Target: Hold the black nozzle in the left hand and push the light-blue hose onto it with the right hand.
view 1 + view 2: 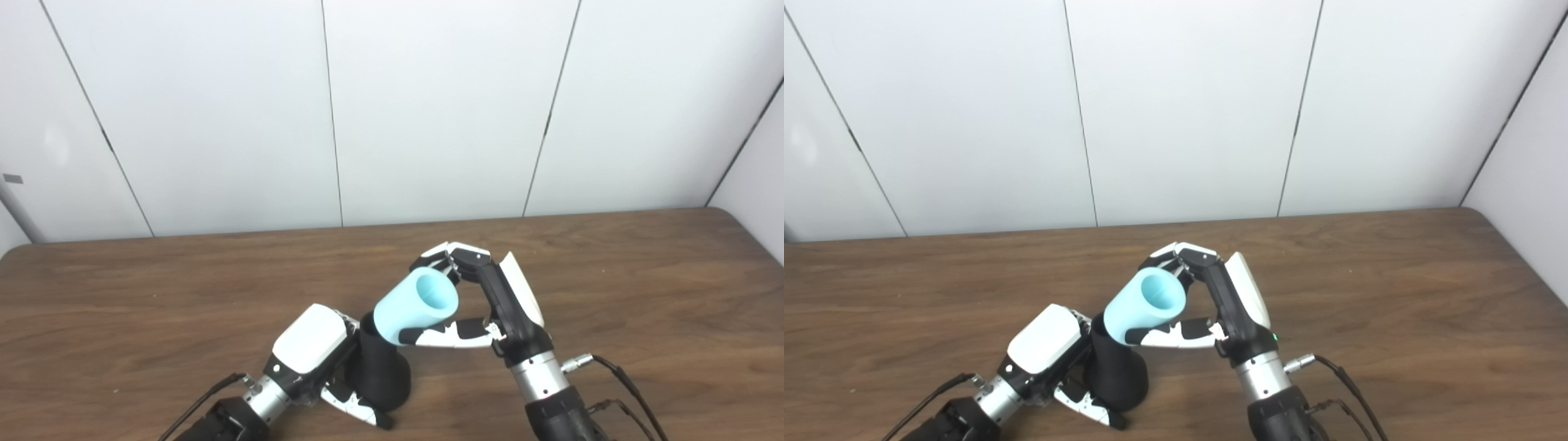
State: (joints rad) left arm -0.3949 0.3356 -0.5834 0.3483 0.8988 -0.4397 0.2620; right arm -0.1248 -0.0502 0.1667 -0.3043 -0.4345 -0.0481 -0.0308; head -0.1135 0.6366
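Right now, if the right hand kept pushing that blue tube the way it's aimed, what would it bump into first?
Most likely the black nozzle in the left hand. The right hand tilts the light-blue hose down-left, its lower end at the nozzle's narrow top; whether they touch is unclear.

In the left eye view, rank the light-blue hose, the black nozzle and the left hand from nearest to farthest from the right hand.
1. Light-blue hose: held in the right hand.
2. Black nozzle: lower left, under the hose's end.
3. Left hand: farthest left, gripping the nozzle.
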